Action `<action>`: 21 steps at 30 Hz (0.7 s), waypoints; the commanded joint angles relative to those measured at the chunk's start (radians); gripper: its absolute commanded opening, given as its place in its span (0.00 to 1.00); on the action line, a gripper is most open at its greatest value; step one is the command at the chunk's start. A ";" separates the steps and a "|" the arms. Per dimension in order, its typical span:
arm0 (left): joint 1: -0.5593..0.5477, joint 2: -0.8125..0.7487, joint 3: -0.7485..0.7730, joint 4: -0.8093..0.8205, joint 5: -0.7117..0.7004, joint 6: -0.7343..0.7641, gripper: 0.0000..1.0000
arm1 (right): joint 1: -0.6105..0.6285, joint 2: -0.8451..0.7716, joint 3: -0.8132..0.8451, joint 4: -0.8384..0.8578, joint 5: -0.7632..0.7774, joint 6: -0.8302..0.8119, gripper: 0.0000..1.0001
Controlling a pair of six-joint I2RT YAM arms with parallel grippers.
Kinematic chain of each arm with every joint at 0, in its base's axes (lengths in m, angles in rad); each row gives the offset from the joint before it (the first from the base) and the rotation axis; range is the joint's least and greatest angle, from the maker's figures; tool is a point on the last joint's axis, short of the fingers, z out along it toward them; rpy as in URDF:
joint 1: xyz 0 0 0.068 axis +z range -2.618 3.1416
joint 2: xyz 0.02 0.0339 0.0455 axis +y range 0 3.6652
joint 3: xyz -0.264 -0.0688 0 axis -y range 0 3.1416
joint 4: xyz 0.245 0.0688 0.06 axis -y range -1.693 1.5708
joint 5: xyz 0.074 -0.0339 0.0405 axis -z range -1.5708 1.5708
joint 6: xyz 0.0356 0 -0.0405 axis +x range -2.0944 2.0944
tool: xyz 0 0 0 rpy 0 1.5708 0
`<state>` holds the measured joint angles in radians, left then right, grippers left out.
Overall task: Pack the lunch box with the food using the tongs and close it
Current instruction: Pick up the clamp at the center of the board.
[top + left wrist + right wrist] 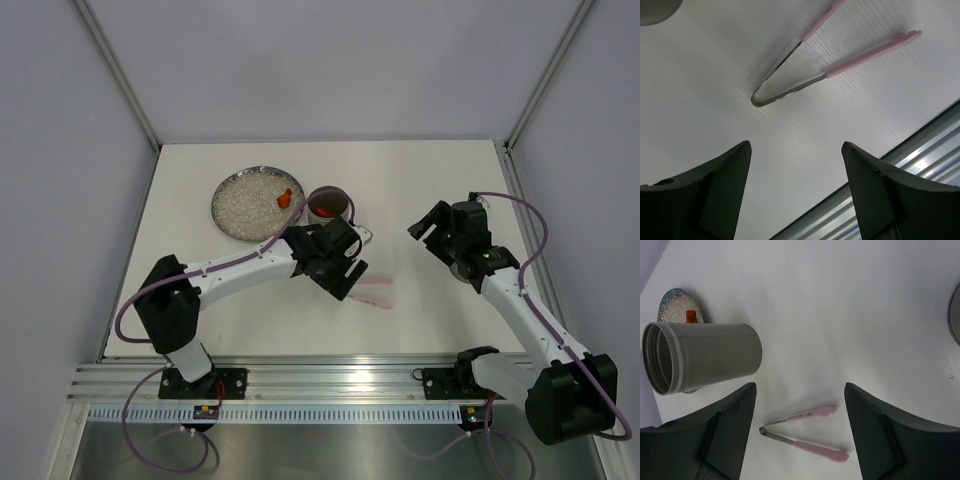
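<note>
The pale pink tongs (376,292) lie flat on the white table, just right of my left gripper (347,274). In the left wrist view the tongs (790,85) rest ahead of that gripper (796,145), which stands open with nothing between its fingers. The grey lunch box (328,205) stands upright beside the plate, red food visible inside it. An orange food piece (287,197) sits on the plate. My right gripper (431,231) hovers open to the right. Its wrist view shows the lunch box (705,360), the tongs (805,432) and the right gripper (800,386) empty.
The round speckled plate (250,205) lies left of the lunch box and also shows as the plate (677,307) in the right wrist view. A flat grey disc (956,315) peeks in at that view's right edge. An aluminium rail (330,375) borders the near table edge.
</note>
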<state>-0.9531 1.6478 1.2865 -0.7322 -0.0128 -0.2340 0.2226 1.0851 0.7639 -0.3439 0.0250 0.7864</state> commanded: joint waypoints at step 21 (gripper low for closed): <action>0.054 0.319 0.168 0.134 -0.041 0.107 0.71 | -0.126 -0.189 0.121 -0.231 0.179 -0.142 0.88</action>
<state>-0.9195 1.9465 1.4132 -0.6460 -0.0666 -0.1448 0.1112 0.9291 0.8310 -0.5434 0.1497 0.6777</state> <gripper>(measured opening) 0.722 0.875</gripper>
